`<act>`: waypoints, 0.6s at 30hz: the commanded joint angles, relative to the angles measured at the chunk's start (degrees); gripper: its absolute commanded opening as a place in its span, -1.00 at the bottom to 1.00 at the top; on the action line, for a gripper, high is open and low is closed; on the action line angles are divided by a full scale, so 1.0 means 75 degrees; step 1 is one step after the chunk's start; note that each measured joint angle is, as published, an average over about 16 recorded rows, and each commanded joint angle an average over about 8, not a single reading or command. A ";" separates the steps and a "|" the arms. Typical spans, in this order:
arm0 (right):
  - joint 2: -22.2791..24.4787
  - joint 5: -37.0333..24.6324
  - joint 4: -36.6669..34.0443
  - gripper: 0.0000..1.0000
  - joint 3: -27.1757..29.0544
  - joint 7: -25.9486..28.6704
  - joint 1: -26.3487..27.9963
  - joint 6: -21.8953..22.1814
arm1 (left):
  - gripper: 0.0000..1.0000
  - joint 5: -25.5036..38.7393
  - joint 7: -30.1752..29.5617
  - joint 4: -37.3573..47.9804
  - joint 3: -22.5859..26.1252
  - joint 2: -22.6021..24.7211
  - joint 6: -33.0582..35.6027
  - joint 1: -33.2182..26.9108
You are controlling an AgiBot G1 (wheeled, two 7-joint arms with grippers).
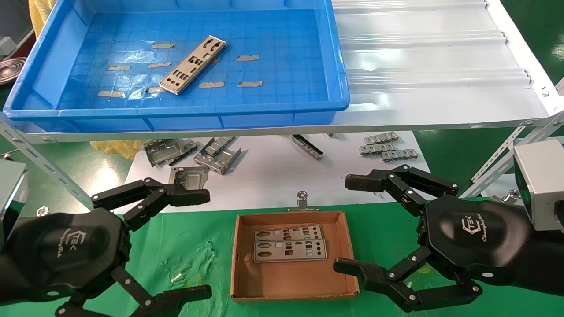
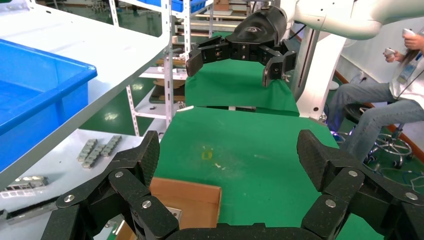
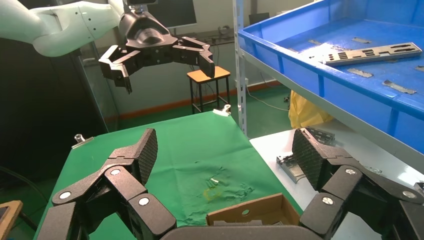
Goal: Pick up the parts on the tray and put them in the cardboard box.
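One silver plate [image 1: 193, 64] lies aslant on the floor of the blue tray [image 1: 339, 70], which stands on the upper shelf at far left; it also shows in the right wrist view [image 3: 372, 53]. Two silver plates [image 1: 291, 249] lie side by side in the brown cardboard box [image 1: 240, 264] on the green cloth. My left gripper [image 1: 200, 244] is open and empty, left of the box. My right gripper [image 1: 350, 224] is open and empty, right of the box. Both hang low, near the front. The box corner shows in the left wrist view [image 2: 192, 200] and the right wrist view [image 3: 250, 214].
Bent grey brackets [image 1: 194, 156] and small ridged connector strips [image 1: 387, 147] lie on the white sheet under the shelf. A white ribbed panel [image 1: 432, 66] covers the shelf right of the tray. Slanted metal shelf struts [image 1: 498, 160] stand on both sides. A binder clip [image 1: 302, 199] sits behind the box.
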 commanded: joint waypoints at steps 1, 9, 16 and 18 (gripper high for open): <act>0.0000 0.0000 0.0000 1.00 0.0000 0.0000 0.0000 0.0000 | 1.00 0.0000 0.0000 0.0000 0.0000 0.0000 0.0000 0.0000; 0.0000 0.0000 0.0000 1.00 0.0000 0.0000 0.0000 0.0000 | 1.00 0.0000 0.0000 0.0000 0.0000 0.0000 0.0000 0.0000; 0.0000 0.0000 0.0000 1.00 0.0000 0.0000 0.0000 0.0000 | 1.00 0.0000 0.0000 0.0000 0.0000 0.0000 0.0000 0.0000; 0.0000 0.0000 0.0000 1.00 0.0000 0.0000 0.0000 0.0000 | 1.00 0.0000 0.0000 0.0000 0.0000 0.0000 0.0000 0.0000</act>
